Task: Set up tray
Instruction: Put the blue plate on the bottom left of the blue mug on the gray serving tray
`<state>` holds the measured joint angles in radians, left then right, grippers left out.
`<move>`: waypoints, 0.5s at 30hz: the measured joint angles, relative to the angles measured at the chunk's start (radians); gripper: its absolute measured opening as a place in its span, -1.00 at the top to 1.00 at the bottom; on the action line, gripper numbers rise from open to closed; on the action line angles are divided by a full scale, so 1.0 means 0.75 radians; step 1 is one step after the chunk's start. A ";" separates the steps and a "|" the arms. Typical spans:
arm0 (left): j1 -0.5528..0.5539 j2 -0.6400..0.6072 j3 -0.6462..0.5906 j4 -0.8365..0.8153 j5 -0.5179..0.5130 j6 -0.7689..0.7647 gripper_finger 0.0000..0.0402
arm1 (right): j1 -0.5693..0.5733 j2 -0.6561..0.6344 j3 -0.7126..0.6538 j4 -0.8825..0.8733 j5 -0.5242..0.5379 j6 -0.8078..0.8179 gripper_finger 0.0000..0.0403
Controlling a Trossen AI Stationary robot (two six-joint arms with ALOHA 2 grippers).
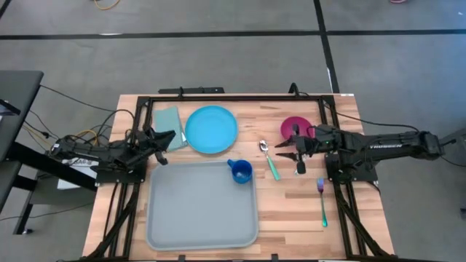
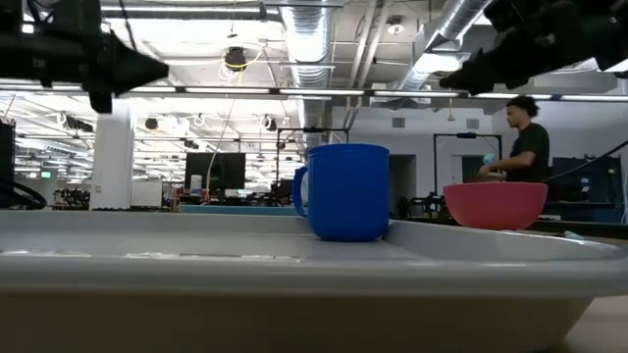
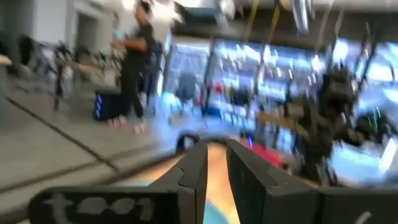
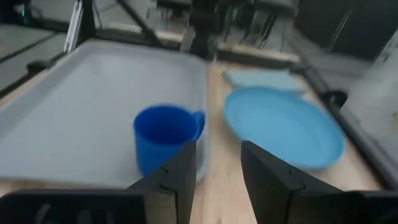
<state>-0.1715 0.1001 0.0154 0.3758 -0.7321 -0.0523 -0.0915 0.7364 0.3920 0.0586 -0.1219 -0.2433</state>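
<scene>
The light grey-blue tray lies flat toward the table's near edge. A blue mug stands upright in the tray's far right corner, also in the low view and the right wrist view. My left gripper hovers open with a narrow gap between the tray's far left corner and the teal napkin. My right gripper is open and raised, just right of the spoon and near the pink bowl. It points toward the mug and the blue plate.
A fork with a green handle lies right of the tray. The napkin, plate and bowl sit in a row along the far side. A black frame borders the table. A person stands in the room behind.
</scene>
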 joint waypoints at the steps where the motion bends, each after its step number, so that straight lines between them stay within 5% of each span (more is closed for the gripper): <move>1: 0.006 0.000 0.000 0.072 -0.009 0.034 0.76 | -0.006 0.000 0.000 0.027 0.000 0.000 0.41; 8: 0.019 0.028 0.122 0.128 0.016 0.199 0.76 | -0.055 0.000 0.002 0.125 0.000 -0.071 0.41; 15: 0.019 0.277 0.342 0.074 -0.001 0.380 0.62 | -0.111 0.001 0.002 0.134 0.000 -0.074 0.41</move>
<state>-0.1574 0.3076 0.2719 0.4315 -0.7326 0.2323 -0.1747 0.7368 0.3931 0.1594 -0.1217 -0.2989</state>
